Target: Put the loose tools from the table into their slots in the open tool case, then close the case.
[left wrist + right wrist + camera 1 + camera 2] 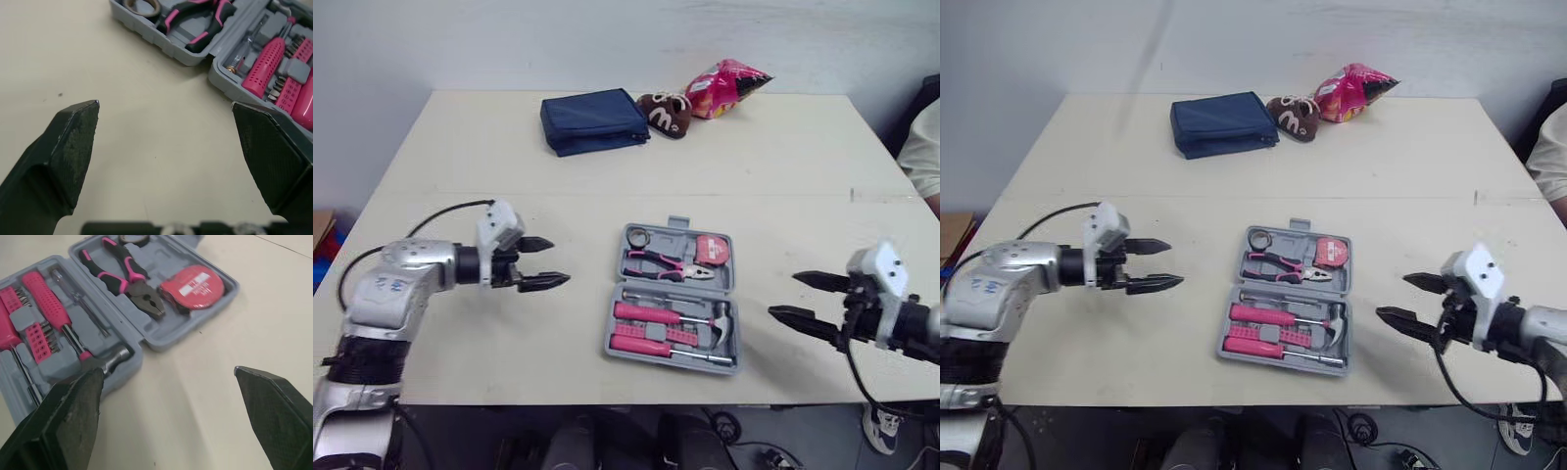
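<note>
The open tool case [646, 284], hinge crosswise, lies between two spread tools, right tool [781, 294] nearer than left tool [561, 261].

The tool case [166, 46] and a person's sleeve [922, 147] run past picture edges.

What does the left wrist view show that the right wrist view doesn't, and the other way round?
Left wrist view adds the left claw, open above the table. Right wrist view adds the right claw, open, plus the red tape measure and hammer head. Shared: the open grey tool case, the pink-handled pliers, a pink screwdriver and the bit rack.
</note>
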Robot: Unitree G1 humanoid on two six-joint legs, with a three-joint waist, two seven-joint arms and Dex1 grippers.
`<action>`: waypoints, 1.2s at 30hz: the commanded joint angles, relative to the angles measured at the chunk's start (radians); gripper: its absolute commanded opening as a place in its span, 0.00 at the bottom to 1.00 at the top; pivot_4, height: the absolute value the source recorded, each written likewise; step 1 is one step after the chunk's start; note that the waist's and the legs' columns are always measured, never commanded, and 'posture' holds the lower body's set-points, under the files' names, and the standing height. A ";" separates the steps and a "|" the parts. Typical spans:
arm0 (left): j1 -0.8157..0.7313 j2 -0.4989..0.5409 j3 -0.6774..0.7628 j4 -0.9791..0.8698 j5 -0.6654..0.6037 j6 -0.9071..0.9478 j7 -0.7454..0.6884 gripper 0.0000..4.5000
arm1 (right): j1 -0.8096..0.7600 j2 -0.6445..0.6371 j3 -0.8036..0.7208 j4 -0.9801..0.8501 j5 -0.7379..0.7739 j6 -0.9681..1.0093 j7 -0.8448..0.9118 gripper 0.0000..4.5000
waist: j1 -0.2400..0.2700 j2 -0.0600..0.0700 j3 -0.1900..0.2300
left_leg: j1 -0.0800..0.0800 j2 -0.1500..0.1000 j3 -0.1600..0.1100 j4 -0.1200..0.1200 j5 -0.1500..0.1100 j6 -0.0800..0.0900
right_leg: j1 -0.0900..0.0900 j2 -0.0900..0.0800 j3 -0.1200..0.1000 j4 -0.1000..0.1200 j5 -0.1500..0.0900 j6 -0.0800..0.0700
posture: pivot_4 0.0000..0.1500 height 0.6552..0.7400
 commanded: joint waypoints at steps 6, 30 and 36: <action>-0.099 -0.126 -0.171 0.211 0.159 -0.194 -0.023 0.16 | -0.192 0.026 0.237 0.218 -0.199 -0.118 0.019 0.35 | -0.001 -0.001 0.000 | -0.001 0.000 0.002 0.001 0.000 0.001 | -0.002 0.002 -0.002 0.001 0.001 0.001 | 1.00 1.00; 0.012 -0.204 -0.208 -0.013 0.194 -0.039 0.013 0.00 | -0.311 0.173 0.391 0.190 -0.281 -0.113 0.036 0.01 | -0.012 0.000 0.000 | 0.000 0.001 0.001 0.002 0.001 0.001 | 0.000 -0.003 0.000 0.002 0.001 0.001 | 1.00 1.00; 0.072 -0.099 -0.109 -0.086 0.165 0.041 0.035 0.00 | -0.255 0.086 0.313 0.116 -0.305 -0.077 0.006 0.01 | -0.022 0.000 0.000 | 0.000 0.002 0.000 0.001 0.000 0.000 | 0.000 -0.004 0.000 0.002 0.001 0.001 | 1.00 1.00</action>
